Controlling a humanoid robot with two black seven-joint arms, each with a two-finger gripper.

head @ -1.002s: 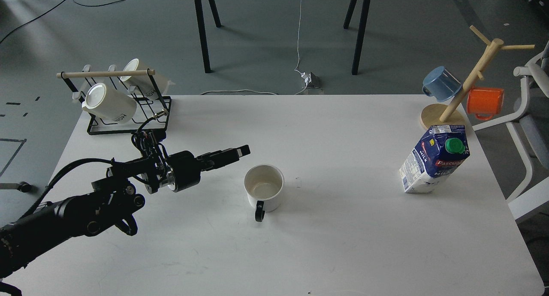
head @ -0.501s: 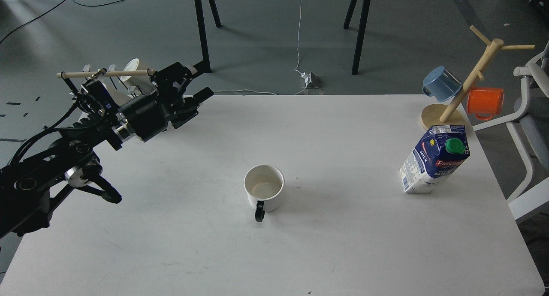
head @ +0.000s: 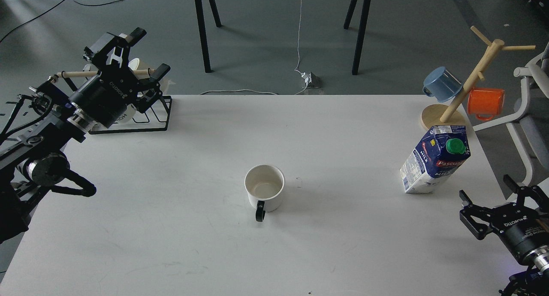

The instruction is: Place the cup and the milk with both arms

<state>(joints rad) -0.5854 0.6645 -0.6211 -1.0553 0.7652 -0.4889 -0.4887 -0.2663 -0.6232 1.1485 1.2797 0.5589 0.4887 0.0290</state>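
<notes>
Centrally on the white rectangular table (head: 343, 253) stands the cup (head: 264, 188) — a plain white cylindrical ceramic mug, upright, mouth open, cream inside, its black loop handle pointing toward 6 o'clock. At about 3 o'clock from the cup, well apart from it, the milk (head: 435, 158) — a tall dark blue and white gable-top carton with a green screw cap and a red "Pascual" label — stands near the table's right edge, touched by nothing.

At 10 o'clock, the left gripper (head: 145, 51) is raised over the far left corner, its two black fingers spread wide with nothing between them; it overlaps the black wire mug rack (head: 152, 116) with its pale wooden rail, where a cream mug (head: 139, 64) shows partly behind the fingers. Whether the gripper touches the rack cannot be told.

At 4 to 5 o'clock, the right gripper (head: 487, 195) enters at the near right corner, fingers wide apart and empty, near the milk carton's base but clear of it.

At 2 o'clock, just beyond the carton, a pale wooden mug tree (head: 469, 79) on a round base carries a blue mug (head: 441, 83) on its left side and an orange mug (head: 485, 102) on its right. Beyond the table lie a grey floor, black table legs (head: 201, 30) and a white cable (head: 299, 34).
</notes>
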